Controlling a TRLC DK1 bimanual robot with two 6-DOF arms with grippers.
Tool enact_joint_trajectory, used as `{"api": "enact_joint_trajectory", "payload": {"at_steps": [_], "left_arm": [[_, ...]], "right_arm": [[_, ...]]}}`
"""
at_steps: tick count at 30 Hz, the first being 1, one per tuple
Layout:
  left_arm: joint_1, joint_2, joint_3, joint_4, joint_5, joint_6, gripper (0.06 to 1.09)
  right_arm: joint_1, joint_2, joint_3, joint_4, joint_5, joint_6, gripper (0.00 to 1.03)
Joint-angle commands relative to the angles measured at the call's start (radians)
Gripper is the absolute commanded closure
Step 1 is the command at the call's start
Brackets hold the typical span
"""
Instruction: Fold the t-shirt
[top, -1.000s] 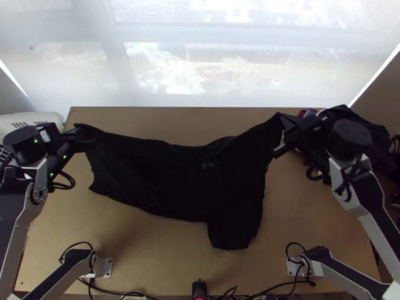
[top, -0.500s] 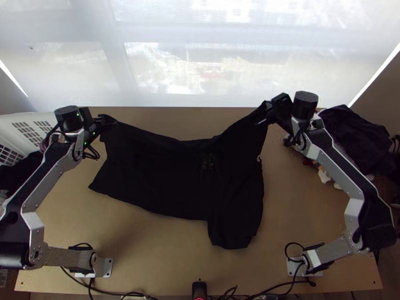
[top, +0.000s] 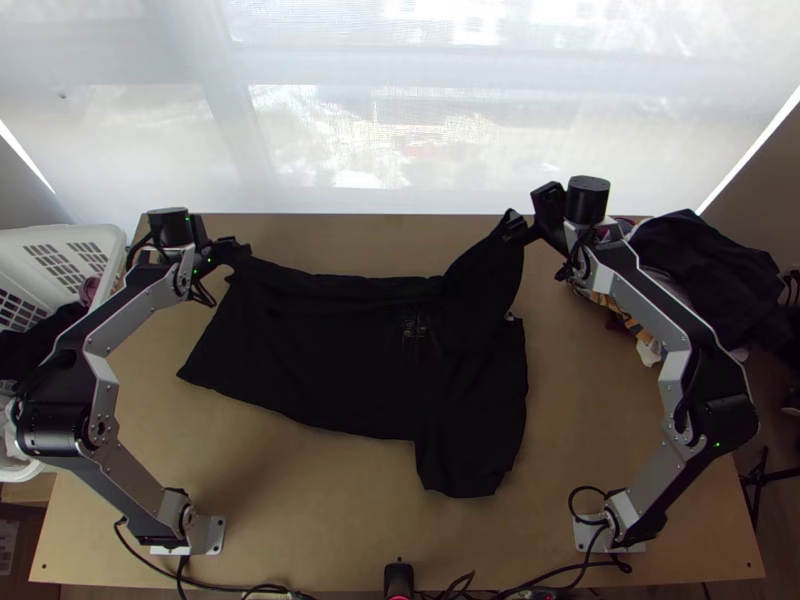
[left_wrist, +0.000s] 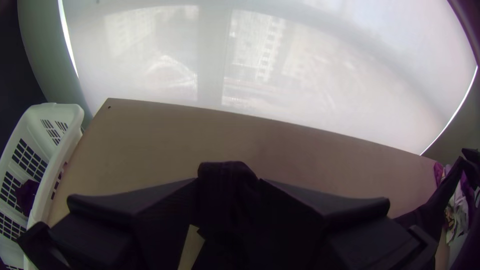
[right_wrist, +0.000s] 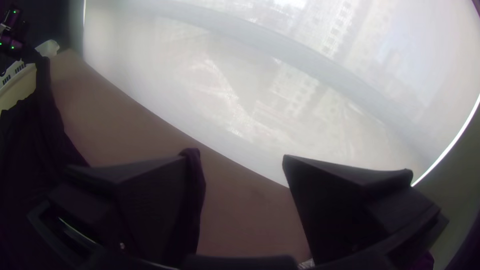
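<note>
Because the t-shirt (top: 340, 360) is black, folds blur.

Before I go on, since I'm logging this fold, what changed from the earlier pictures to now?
The left gripper, jaws closed on the shirt, and the right gripper, jaws apart with cloth against one, moved toward each other, drawing the cloth in. Whether the right let go, I can't tell. The near sleeve stayed put.

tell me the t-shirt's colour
The t-shirt is black with a small faint print, clearest in the top view.
</note>
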Motion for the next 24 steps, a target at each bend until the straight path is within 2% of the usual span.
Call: {"api": "enact_joint_trajectory", "payload": {"at_steps": [1, 3, 12, 14, 16, 21, 24], "left_arm": [[0.022, 0.01, -0.055, -0.045, -0.008, 0.025, 0.36], [0.031, 0.009, -0.078, -0.045, -0.008, 0.03, 0.36], [0.039, 0.024, -0.078, -0.09, -0.008, 0.034, 0.36], [0.042, 0.017, -0.067, -0.094, -0.008, 0.034, 0.3], [0.042, 0.013, -0.04, -0.125, -0.008, 0.034, 0.3], [0.049, 0.064, 0.079, -0.343, -0.008, 0.037, 0.23], [0.053, 0.098, 0.141, -0.472, -0.008, 0.082, 0.23]], "right_arm": [[0.024, -0.071, -0.04, -0.028, 0.011, 0.028, 0.1], [0.042, -0.115, -0.066, -0.031, 0.011, 0.032, 0.06], [0.098, -0.258, -0.152, -0.085, 0.018, 0.036, 0.05], [0.091, -0.275, -0.166, -0.093, 0.02, 0.036, 0.05], [0.082, -0.285, -0.18, -0.094, 0.02, 0.036, 0.05], [0.076, -0.307, -0.204, -0.097, 0.025, 0.036, 0.05], [0.073, -0.311, -0.209, -0.099, 0.029, 0.036, 0.05]]}}
